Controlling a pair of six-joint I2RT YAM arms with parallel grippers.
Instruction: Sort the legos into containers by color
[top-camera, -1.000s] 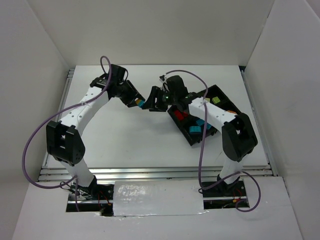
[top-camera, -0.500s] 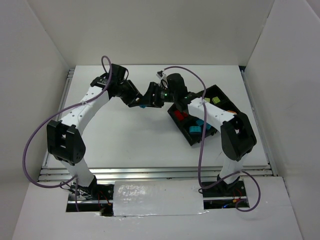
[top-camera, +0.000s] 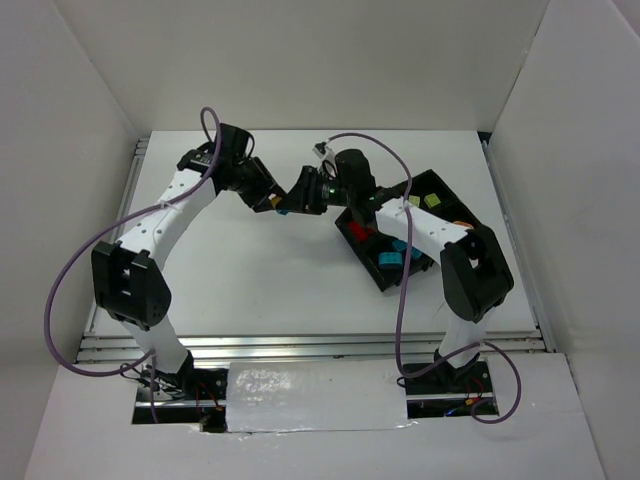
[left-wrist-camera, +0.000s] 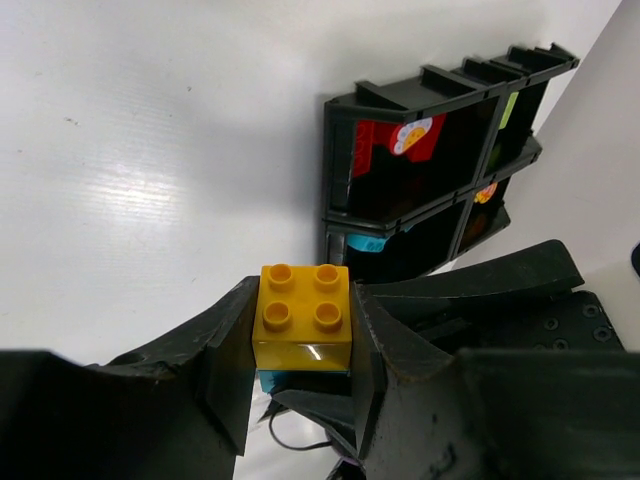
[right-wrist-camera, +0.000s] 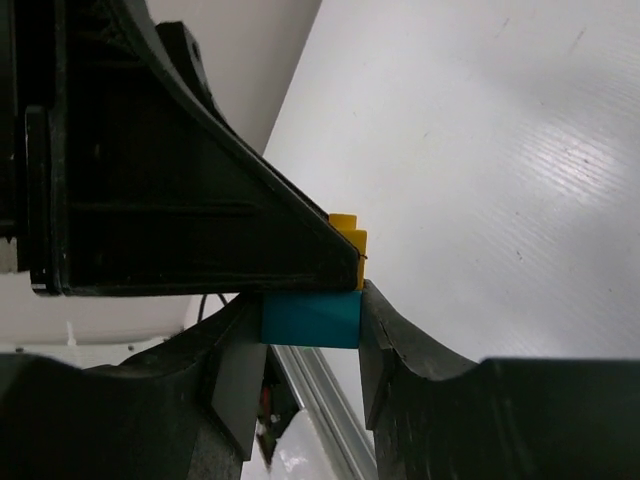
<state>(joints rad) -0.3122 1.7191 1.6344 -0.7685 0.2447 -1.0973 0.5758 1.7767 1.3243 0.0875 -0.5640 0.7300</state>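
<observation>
**Two grippers pull one stuck pair of bricks apart**

The two arms meet above the middle of the white table (left-wrist-camera: 150, 150). The left gripper (left-wrist-camera: 300, 335) is squeezed tight on the yellow brick (left-wrist-camera: 303, 312). The right gripper (right-wrist-camera: 308, 335) is squeezed tight on the cyan brick (right-wrist-camera: 310, 318). The cyan brick is stuck under the yellow one, so the two make one little stack, held up off the table.

The job right now looks like pulling the two colours apart. To do it well, each gripper should keep a firm hold on its own brick only. Then they should pull straight away from each other along the studs. A small tilt may help the bricks pop loose. The fingers of the two grippers sit very close together, so a sideways move could bump them. A weak hold could drop a brick.

The black tray (left-wrist-camera: 338, 160) lies just beside the arms, to the right. It already has bricks in it, such as a red brick (left-wrist-camera: 385, 150). Some cyan shows in the next box too. The right arm hangs over part of the tray, and its purple cable (top-camera: 360, 137) loops above it. Both may get in the way at dropping time.
</observation>
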